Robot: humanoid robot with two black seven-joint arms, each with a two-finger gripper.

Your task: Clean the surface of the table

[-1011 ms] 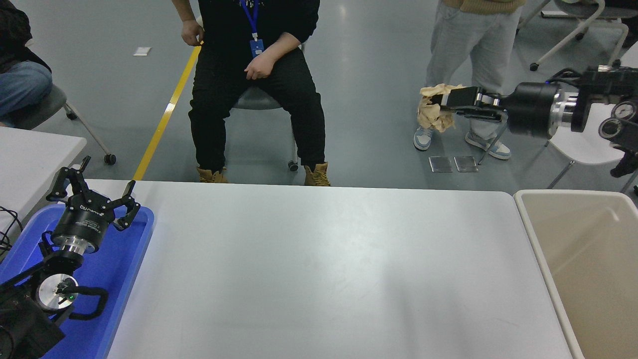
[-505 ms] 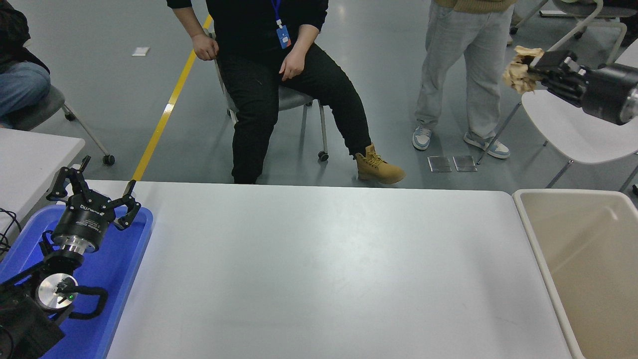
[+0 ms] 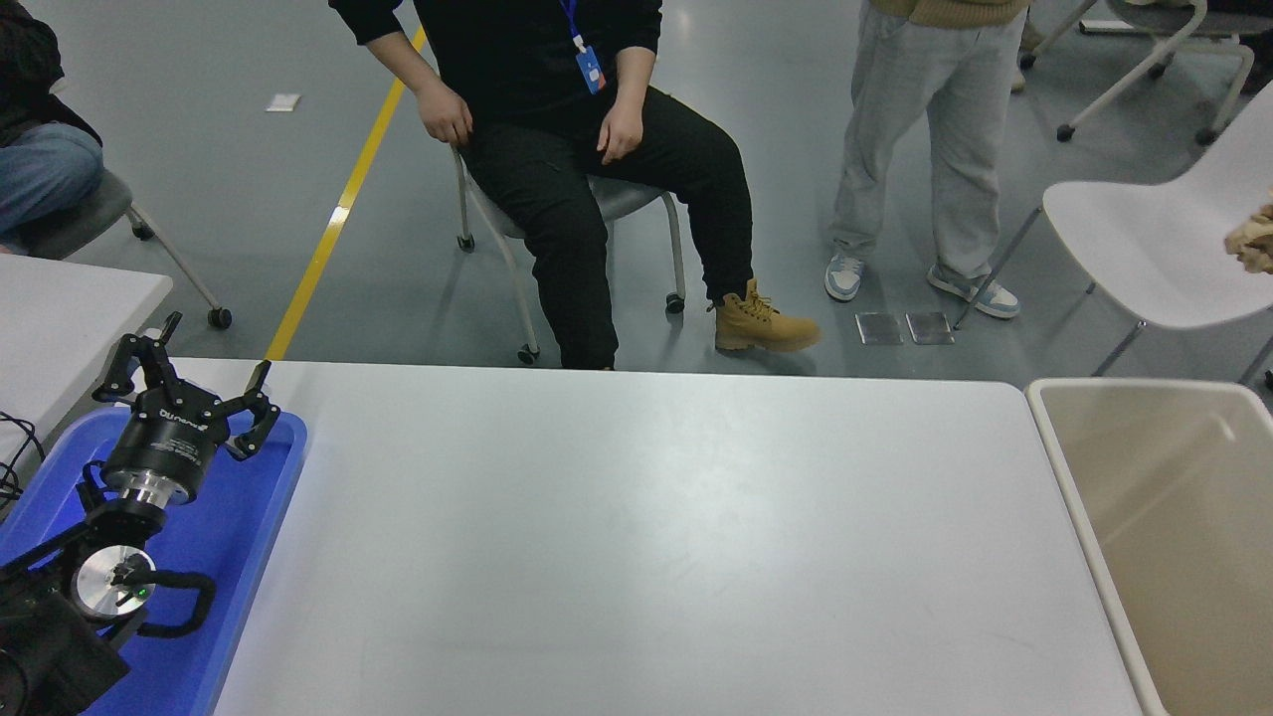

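The table surface (image 3: 636, 537) is a wide matte white top filling the lower middle of the head view, with nothing lying on it. My left gripper (image 3: 189, 370) is parked at the lower left above a blue tray (image 3: 239, 537), its fingers spread open and holding nothing. A bit of crumpled brown paper (image 3: 1255, 241) shows at the picture's right edge, in the air well above the bin. My right arm and gripper are out of view, so what holds the paper is hidden.
A beige bin (image 3: 1174, 517) stands against the table's right end. A smaller white table (image 3: 70, 298) sits at the far left. A seated person (image 3: 587, 149) and a standing person (image 3: 915, 149) are beyond the far edge, beside a white chair (image 3: 1144, 249).
My right gripper, shut on the crumpled brown paper, swung right and left the picture; only part of the paper still shows. The seated person shifted their legs. The left arm stayed still.
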